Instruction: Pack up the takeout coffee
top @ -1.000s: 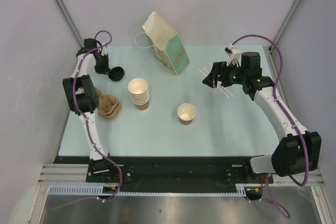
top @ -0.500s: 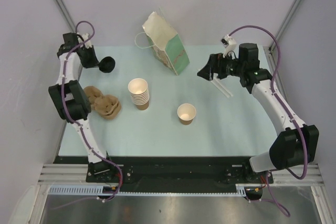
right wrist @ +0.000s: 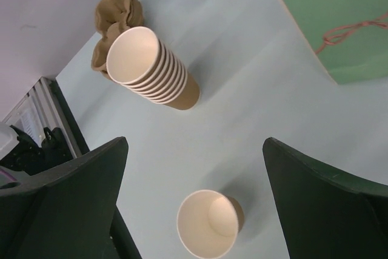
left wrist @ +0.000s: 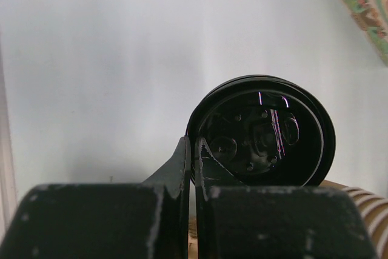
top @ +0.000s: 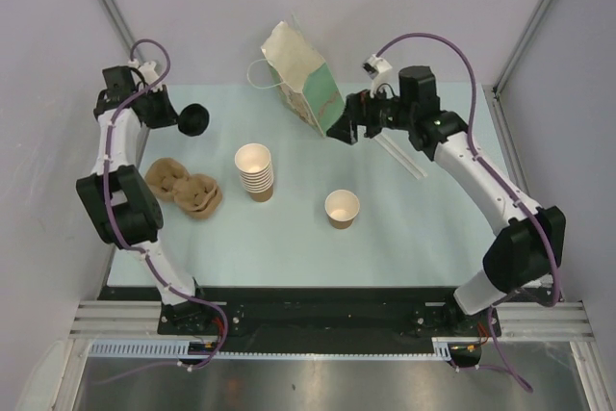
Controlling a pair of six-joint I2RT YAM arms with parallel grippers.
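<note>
- The pale blue-green desk (top: 433, 238) carries everything and fills most of the top view.
- The right arm (top: 481, 175) reaches across to the far middle of the desk. The right jaws are spread wide apart with nothing between them, close beside the near end of the bag. The right wrist view looks down between them at the cups.
- The left arm (top: 108, 146) is folded up along the left edge, its wrist at the far left corner. The left jaws are pressed together, clamped on the rim of the lid.
- The green and cream paper bag with string handles (top: 306, 79) lies tilted at the far middle.
- The brown moulded-pulp cup carrier (top: 188, 190) sits near the left edge, just beside the stack.
- The stack of nested brown paper cups (top: 255, 172) stands upright left of centre.
- The small brown kraft paper cup (top: 342, 209), cream inside, stands upright near the middle of the desk. Its mouth is open, and it is right of the stack and apart from it.
- The round black plastic lid (left wrist: 260, 131) is held on edge at the far left, well apart from its cup.
- Thin white strips (top: 412, 166) lie under the right arm.
</note>
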